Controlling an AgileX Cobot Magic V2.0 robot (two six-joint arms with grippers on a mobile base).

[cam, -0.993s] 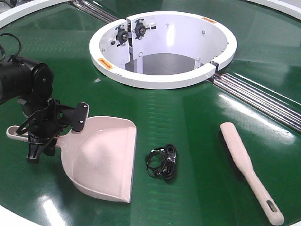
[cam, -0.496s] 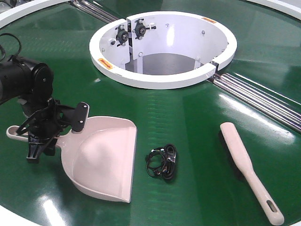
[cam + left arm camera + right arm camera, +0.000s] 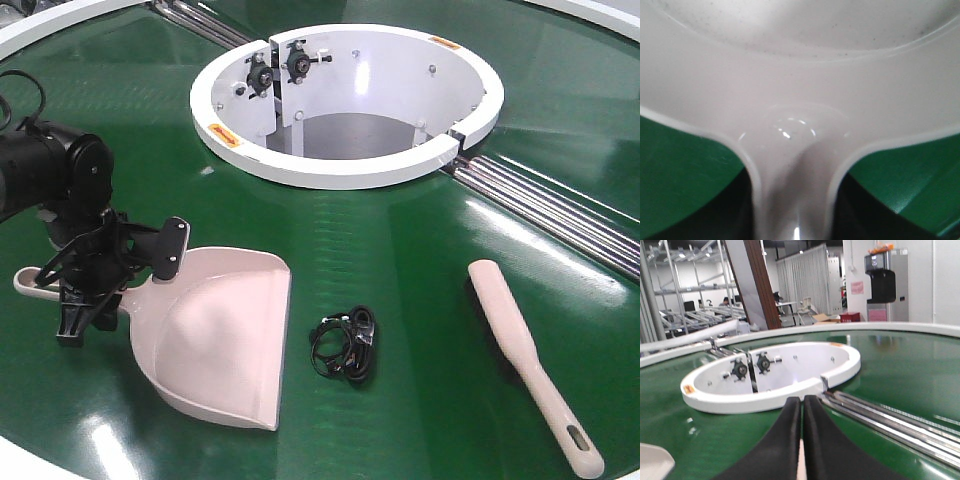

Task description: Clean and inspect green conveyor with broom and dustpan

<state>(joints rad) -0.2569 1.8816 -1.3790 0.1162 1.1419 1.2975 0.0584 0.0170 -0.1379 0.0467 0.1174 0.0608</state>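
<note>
Over the past second we note no change: the left tool [image 3: 120, 287] stays closed on the dustpan [image 3: 215, 335] handle (right tool [image 3: 801, 440] pinched shut), the broom [image 3: 530, 360] well to its right on the green conveyor [image 3: 400, 240], so sweeping is not yet begun.

You have the dustpan [image 3: 215, 340] lying on the green conveyor [image 3: 400, 250] near its front edge, at the left. The broom [image 3: 520, 345] lies at the right, with a small coil of black cable between them. Behind all three sits the ring housing [image 3: 340, 170], and the rods [image 3: 550, 205] run off to its right.
</note>
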